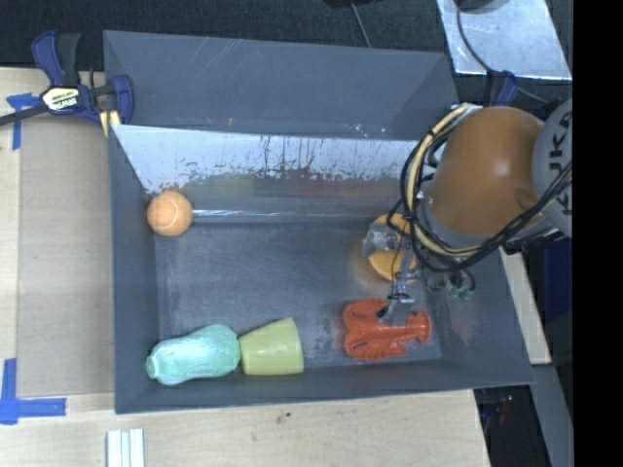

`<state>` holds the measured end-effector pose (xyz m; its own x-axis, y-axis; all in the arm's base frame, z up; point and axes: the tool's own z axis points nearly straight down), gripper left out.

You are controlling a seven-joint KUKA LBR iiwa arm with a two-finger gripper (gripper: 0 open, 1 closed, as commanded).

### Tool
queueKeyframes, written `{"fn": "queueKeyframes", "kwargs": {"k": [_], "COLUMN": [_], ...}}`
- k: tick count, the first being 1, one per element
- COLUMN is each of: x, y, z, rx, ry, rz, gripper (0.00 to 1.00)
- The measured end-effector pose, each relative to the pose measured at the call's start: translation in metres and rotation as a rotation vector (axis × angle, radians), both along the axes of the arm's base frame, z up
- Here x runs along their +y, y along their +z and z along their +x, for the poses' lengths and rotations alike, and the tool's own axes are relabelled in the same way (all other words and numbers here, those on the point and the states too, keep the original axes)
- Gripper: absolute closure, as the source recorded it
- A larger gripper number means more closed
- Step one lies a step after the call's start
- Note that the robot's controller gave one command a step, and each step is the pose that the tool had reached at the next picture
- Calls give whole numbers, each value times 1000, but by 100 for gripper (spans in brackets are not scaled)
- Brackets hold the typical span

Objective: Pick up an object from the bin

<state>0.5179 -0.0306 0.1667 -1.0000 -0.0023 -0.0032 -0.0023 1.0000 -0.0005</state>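
My gripper (399, 305) reaches down at the bin's right side, its tip right over the top edge of a red-orange lobster-shaped toy (382, 331) lying near the front right. Just behind the gripper, partly hidden by the arm's orange cover, sits a yellow and grey rounded thing (380, 253).
An orange ball (169, 213) rests at the back left corner of the floor. Along the front wall lie a pale green lumpy thing (193, 354) and a yellow-green cup on its side (272, 347), touching each other. The arm's cover and cables overhang the right wall.
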Motion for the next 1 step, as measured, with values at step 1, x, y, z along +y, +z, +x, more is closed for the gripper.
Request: {"fn": "queueKeyframes", "kwargs": {"k": [1], "x": [-43], "y": [-28], "z": [49], "rx": [-4], "ry": [22], "rz": [-1], "gripper": [0]}}
